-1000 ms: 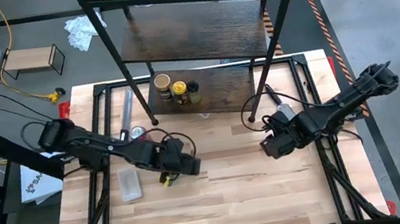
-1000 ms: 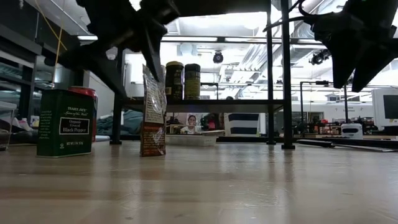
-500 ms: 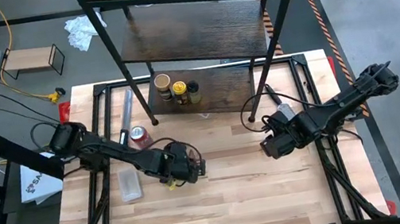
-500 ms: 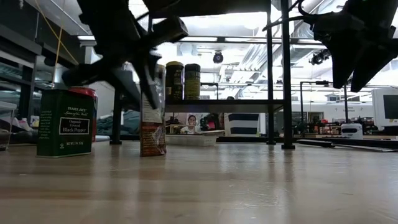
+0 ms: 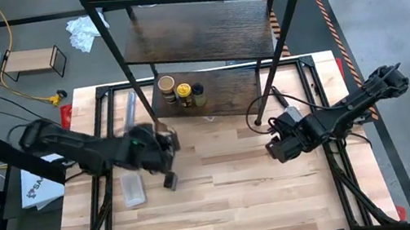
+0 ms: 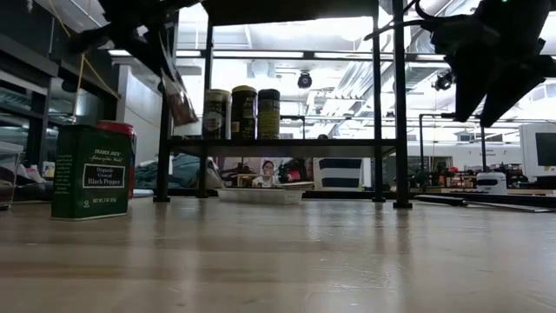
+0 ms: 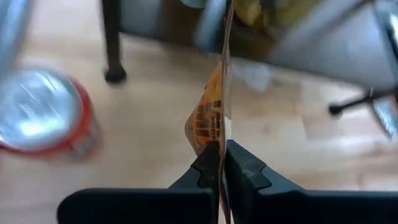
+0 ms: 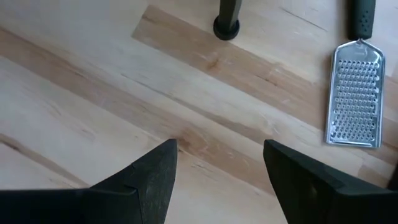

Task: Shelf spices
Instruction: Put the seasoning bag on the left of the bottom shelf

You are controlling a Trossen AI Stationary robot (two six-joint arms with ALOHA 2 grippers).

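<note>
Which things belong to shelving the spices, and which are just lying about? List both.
Job: dark brown three-tier shelf; three spice jars on its lowest board; green black-pepper tin; flat spice packet pinched in the left hand.
Lying about: red silver-topped can; metal grater; clear plastic piece.

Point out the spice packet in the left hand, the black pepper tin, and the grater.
spice packet (image 7: 214,118), left wrist view, printed face above the hand.
black pepper tin (image 6: 90,171), low view, front label.
grater (image 8: 354,93), right wrist view, perforated blade.

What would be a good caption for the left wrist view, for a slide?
Left gripper shut on a thin orange-printed spice packet, held above the wooden table beside a red can with a silver top.
</note>
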